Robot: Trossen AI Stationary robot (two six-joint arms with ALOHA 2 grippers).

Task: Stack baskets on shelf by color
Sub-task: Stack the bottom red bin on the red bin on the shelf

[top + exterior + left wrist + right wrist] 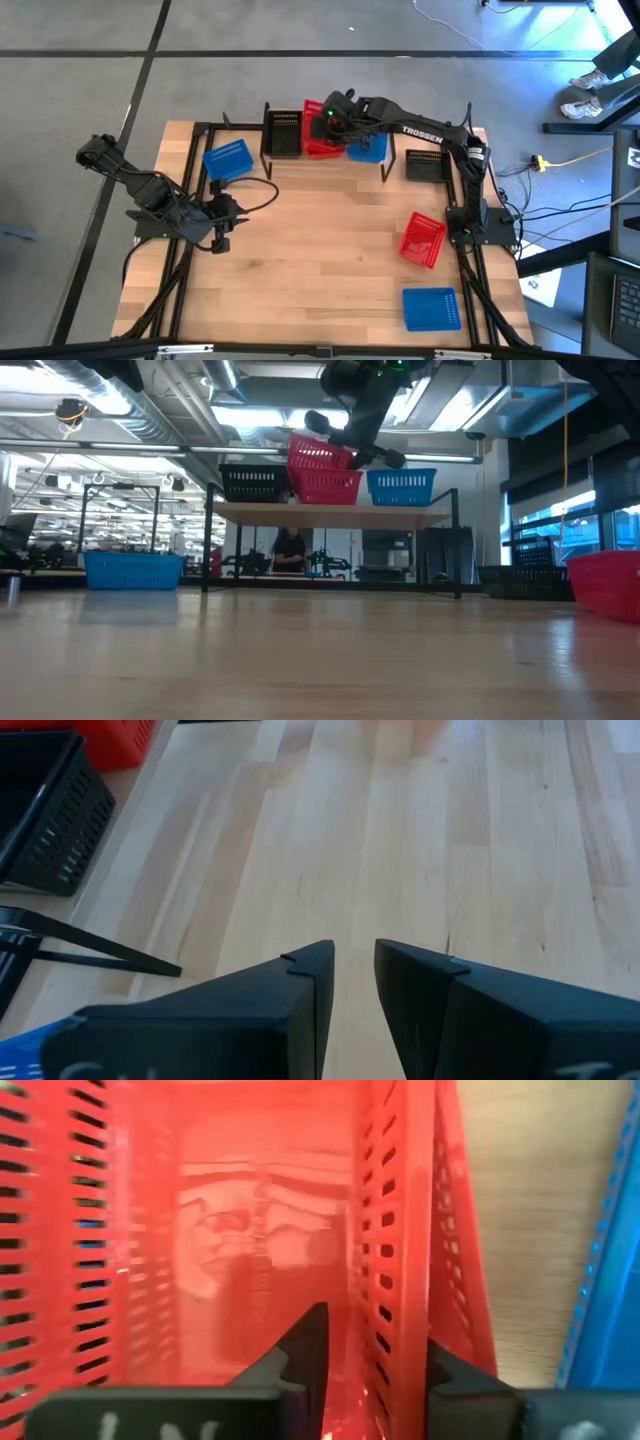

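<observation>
The shelf point(330, 513) stands at the table's far middle and bears a black basket point(253, 483), a red basket point(330, 488) and a blue basket point(402, 487). A second red basket point(316, 455) sits tilted in the first, one end raised. My right gripper point(375, 1355) is over it, open, with one finger inside the basket and one outside its side wall. My left gripper point(350, 985) hangs open over bare table at the left, with nothing between its fingers. My right gripper comes slanting down from above and stands astride the upper red basket's side wall point(400, 1310). The inner finger point(305, 1345) is clear of the wall. The outer finger point(455, 1380) lies close beside it, and I cannot tell whether it touches.
On the table lie a blue basket point(228, 160) left of the shelf, a black basket point(428, 165) right of it, a tilted red basket point(422, 240) at the right and a blue basket point(432, 308) near the front right corner. The table's middle is bare wood.
</observation>
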